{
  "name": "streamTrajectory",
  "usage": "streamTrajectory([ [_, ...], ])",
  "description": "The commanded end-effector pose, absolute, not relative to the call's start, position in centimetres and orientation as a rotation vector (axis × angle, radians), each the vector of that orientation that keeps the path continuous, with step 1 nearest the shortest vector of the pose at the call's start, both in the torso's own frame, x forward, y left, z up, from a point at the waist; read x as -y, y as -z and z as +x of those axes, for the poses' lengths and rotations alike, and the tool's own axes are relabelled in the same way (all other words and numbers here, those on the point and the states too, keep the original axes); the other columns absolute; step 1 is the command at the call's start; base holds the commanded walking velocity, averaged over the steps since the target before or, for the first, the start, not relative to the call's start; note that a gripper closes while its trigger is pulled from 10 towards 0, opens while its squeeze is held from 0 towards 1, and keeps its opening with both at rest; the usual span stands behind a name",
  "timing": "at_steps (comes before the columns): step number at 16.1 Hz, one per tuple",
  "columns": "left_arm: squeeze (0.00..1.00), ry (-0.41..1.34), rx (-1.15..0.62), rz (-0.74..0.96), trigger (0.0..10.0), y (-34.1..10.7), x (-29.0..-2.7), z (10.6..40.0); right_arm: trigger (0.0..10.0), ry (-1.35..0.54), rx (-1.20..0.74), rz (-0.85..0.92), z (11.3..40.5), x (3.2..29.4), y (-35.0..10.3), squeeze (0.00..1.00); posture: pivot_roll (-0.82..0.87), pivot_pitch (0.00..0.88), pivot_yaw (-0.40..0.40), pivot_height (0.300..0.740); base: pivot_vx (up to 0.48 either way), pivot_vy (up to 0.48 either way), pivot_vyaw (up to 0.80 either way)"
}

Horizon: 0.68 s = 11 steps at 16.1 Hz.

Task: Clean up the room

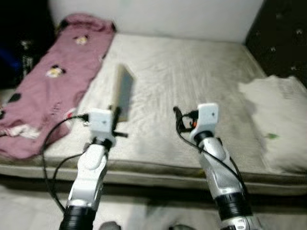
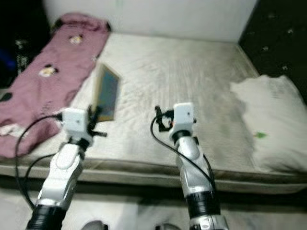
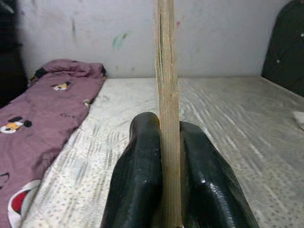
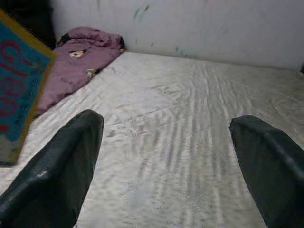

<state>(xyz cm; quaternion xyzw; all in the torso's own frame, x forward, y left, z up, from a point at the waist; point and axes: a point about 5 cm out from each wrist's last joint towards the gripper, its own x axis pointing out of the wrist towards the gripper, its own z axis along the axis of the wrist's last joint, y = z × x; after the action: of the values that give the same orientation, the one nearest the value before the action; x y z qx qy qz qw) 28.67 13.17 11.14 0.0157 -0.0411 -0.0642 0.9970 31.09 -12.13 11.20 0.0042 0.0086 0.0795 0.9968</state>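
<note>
A thin book (image 1: 124,91) with a blue cover and yellow border stands on edge above the bed, and my left gripper (image 3: 164,156) is shut on its lower edge. In the left wrist view the book's pale page edge (image 3: 167,95) rises straight up between the two black fingers (image 3: 137,180). The cover with red letters (image 4: 19,90) appears at the side of the right wrist view. My right gripper (image 4: 166,156) is open, held over the bare mattress (image 1: 192,81) with nothing between its fingers (image 4: 61,166).
A pink blanket with cartoon prints (image 1: 53,81) lies along the bed's left side. A white pillow (image 1: 280,120) sits at the right edge. A pale wall (image 1: 158,17) runs behind the bed, with dark furniture (image 1: 283,33) at the far right.
</note>
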Motion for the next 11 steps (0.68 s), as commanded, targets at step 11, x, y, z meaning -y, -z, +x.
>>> streamTrajectory([
  [11, 0.00, 0.096, 0.130, 0.049, 10.0, -11.3, -13.8, 28.3, 10.0, -0.116, -0.015, -0.007, 31.1, 13.2, -11.1, 0.00, 0.08, 0.000, -0.025, 0.740, 0.000, -0.059, 0.00],
])
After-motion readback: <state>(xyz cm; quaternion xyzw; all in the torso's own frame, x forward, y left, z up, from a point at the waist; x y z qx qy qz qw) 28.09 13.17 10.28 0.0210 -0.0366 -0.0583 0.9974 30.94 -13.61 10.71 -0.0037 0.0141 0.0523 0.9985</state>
